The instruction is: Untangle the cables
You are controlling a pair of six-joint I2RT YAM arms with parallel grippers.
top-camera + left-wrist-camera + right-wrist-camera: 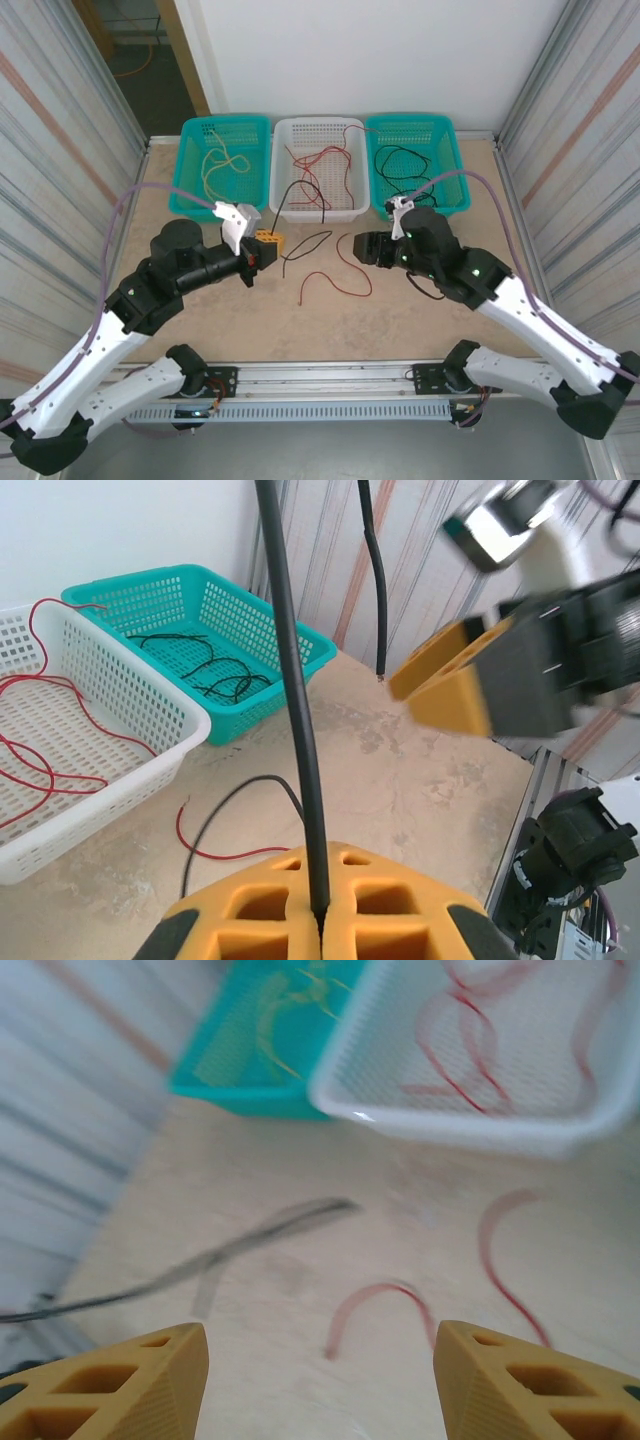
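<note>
Left jaws: pressed together, pinching a black cable (302, 730) right at the seam of the yellow pads; in the wrist view the cable runs straight up out of them.
Held cable from above: it climbs from the left jaws toward the front wall of the white basket (283, 205).
Second black strand: it hangs free beside the held one, its tip in the air above the bench (372, 590); whether it is the same cable, I cannot tell.
Right jaws: spread wide, nothing between them, facing the left jaws across the middle of the bench (420, 320).
Loose red cable: it curls on the bench just ahead of the right jaws (385, 1295), touching neither finger.
Loose black cable: it lies on the bench between the two arms (308, 243), blurred in the right wrist view.
Left teal basket (192, 135): yellow cables (222, 162) piled inside.
White basket (284, 128): red cables (318, 160) looped inside.
Right teal basket (448, 135): black cables (400, 165) inside.
</note>
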